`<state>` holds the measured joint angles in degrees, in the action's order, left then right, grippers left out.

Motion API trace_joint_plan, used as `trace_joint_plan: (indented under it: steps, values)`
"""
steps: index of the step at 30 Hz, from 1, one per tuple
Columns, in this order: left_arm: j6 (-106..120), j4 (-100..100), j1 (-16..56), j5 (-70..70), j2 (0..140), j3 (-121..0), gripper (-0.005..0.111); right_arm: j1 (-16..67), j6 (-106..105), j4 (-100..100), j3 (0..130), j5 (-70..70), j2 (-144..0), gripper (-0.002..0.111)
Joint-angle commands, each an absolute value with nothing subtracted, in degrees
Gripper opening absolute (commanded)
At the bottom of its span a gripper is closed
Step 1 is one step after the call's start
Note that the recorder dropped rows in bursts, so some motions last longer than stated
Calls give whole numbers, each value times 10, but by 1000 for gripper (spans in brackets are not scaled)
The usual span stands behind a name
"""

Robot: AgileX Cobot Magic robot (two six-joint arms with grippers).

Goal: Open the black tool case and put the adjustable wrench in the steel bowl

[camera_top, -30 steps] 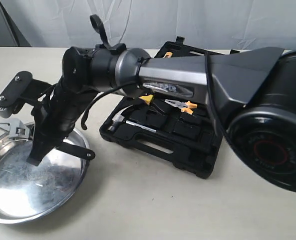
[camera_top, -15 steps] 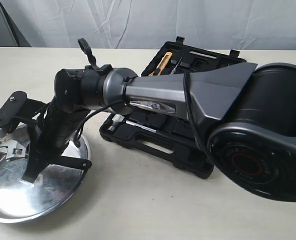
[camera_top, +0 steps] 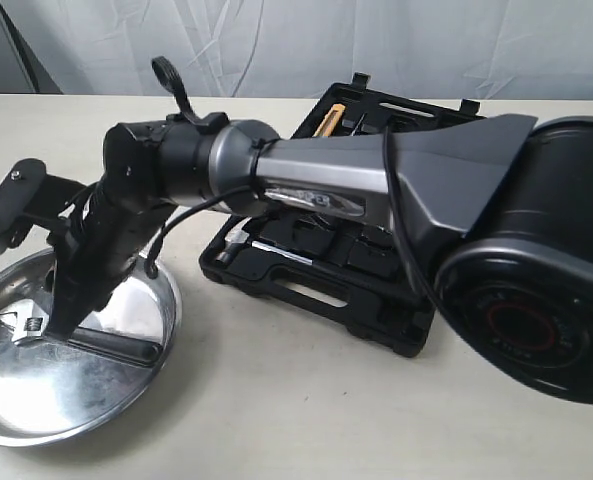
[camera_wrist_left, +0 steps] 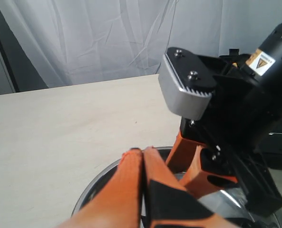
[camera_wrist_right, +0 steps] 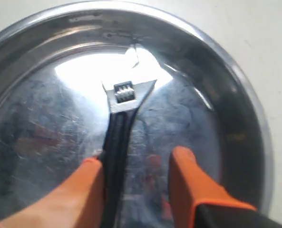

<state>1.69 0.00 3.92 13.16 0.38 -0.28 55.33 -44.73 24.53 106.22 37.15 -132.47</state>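
Clearly, your adjustable wrench [camera_wrist_right: 126, 95] lies in the steel bowl [camera_wrist_right: 212, 142]. Jaws: right gripper [camera_wrist_right: 136, 159] open over it, left gripper [camera_wrist_left: 141, 151] closed.

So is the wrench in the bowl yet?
In. The wrench lies on the bowl's floor, and the right tool is open around its handle, not clamping it.

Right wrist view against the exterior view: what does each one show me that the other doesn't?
Only the right wrist view shows the right gripper open, with the handle of the adjustable wrench lying beside one finger, and the wrench's adjuster wheel up close. Only the exterior view shows the black tool case open on the table, with tools inside. Both show the wrench lying in the steel bowl.
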Motion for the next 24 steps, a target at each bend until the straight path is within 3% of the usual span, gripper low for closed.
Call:
trace_joint_plan:
  steps: [1, 3, 14, 23, 24]
  values:
    - [17, 0, 42, 128, 0, 0, 0, 544, -346, 123, 1066, 376, -1288, 17]
    - [17, 0, 42, 128, 0, 0, 0, 527, -294, 83, 1066, 384, -1278, -1]
    - [17, 0, 42, 128, 0, 0, 0, 365, -256, 178, 984, 357, -1173, -1]
    - [17, 0, 42, 128, 0, 0, 0, 331, -237, 183, 670, 160, -938, -1]
    - [17, 0, 42, 128, 0, 0, 0, 331, -224, 183, 581, 103, -878, -1]
